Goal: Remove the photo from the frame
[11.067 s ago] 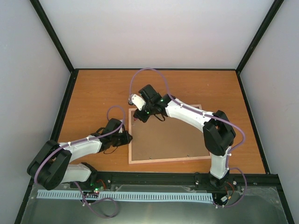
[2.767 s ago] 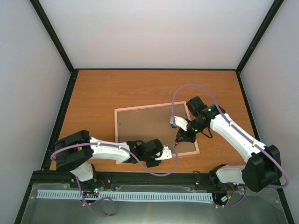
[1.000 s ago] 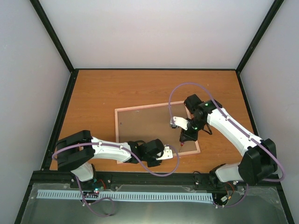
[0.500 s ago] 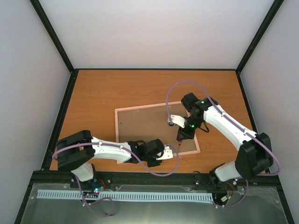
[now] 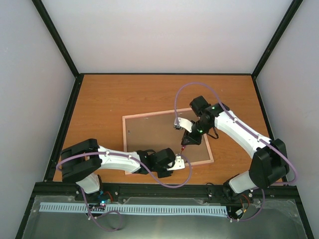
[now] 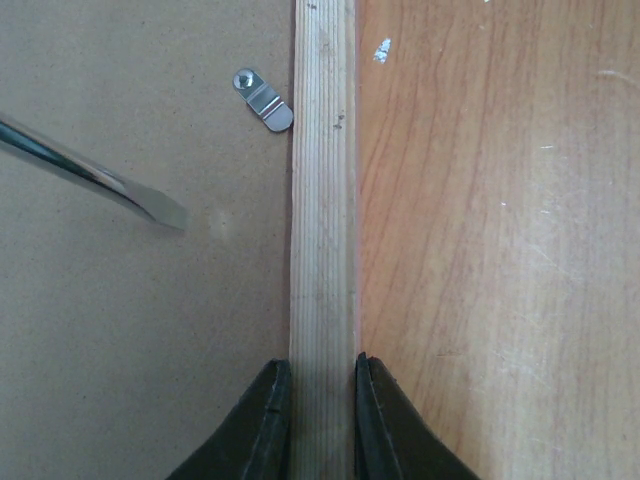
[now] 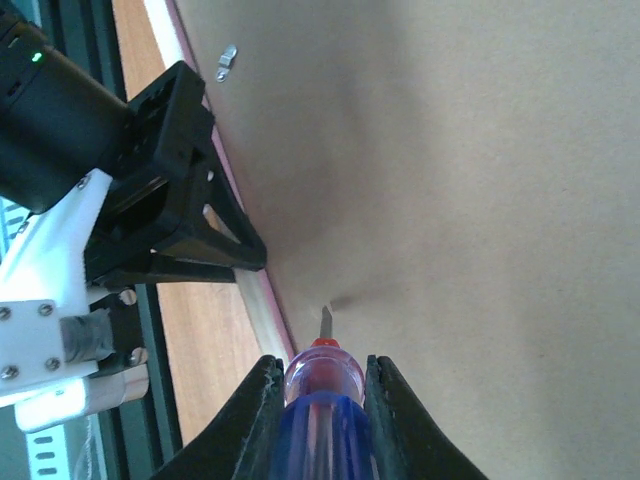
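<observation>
The frame (image 5: pixel 130 118) lies face down on the table, its brown board back (image 5: pixel 157 134) up; the photo is hidden beneath it. My left gripper (image 6: pixel 322 365) is shut on the frame's pale wooden near rail (image 6: pixel 322 200), one finger on each side. In the top view the left gripper (image 5: pixel 175 160) sits at the frame's near edge. My right gripper (image 7: pixel 322 362) is shut on the blue-handled screwdriver (image 7: pixel 325 410). Its blade tip (image 6: pixel 165 212) rests on or just above the board, close to the rail. The right gripper (image 5: pixel 188 138) hangs over the board's near right part.
A small metal turn clip (image 6: pixel 262 98) is screwed to the board beside the rail, also seen in the right wrist view (image 7: pixel 227 62). The orange wooden table (image 5: pixel 109 99) surrounds the frame. A black rail (image 5: pixel 159 189) runs along the near edge, and grey walls enclose the table.
My right arm has swung right with the screwdriver, bringing its tip from the frame's far left corner toward the left gripper. The left arm has reached further right and the frame has shifted left.
</observation>
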